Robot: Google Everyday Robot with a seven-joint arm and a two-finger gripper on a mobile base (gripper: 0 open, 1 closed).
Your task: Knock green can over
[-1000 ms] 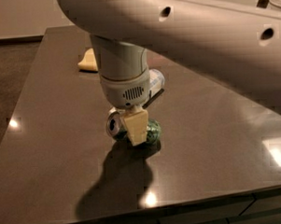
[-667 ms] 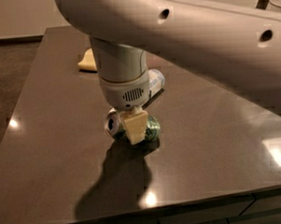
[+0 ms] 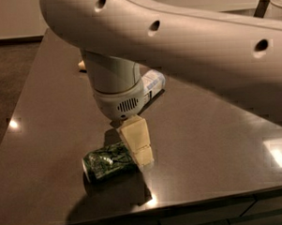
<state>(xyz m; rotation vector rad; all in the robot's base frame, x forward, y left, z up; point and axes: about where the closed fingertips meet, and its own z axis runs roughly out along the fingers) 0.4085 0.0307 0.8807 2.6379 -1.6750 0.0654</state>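
The green can (image 3: 107, 161) lies on its side on the dark table (image 3: 212, 139), near the front edge, its silver top pointing left. My gripper (image 3: 138, 145) hangs from the big white arm just right of the can, its pale finger (image 3: 136, 139) touching or almost touching the can's right end. Only one finger shows.
A clear plastic bottle (image 3: 152, 84) with a white-blue label lies behind the wrist. A small tan object (image 3: 81, 65) peeks out at the back left, mostly hidden by the arm. The table's front edge (image 3: 182, 201) runs close below the can.
The view has not shifted. The can now lies fully on its side to the left of the finger, where before it sat partly behind the finger.
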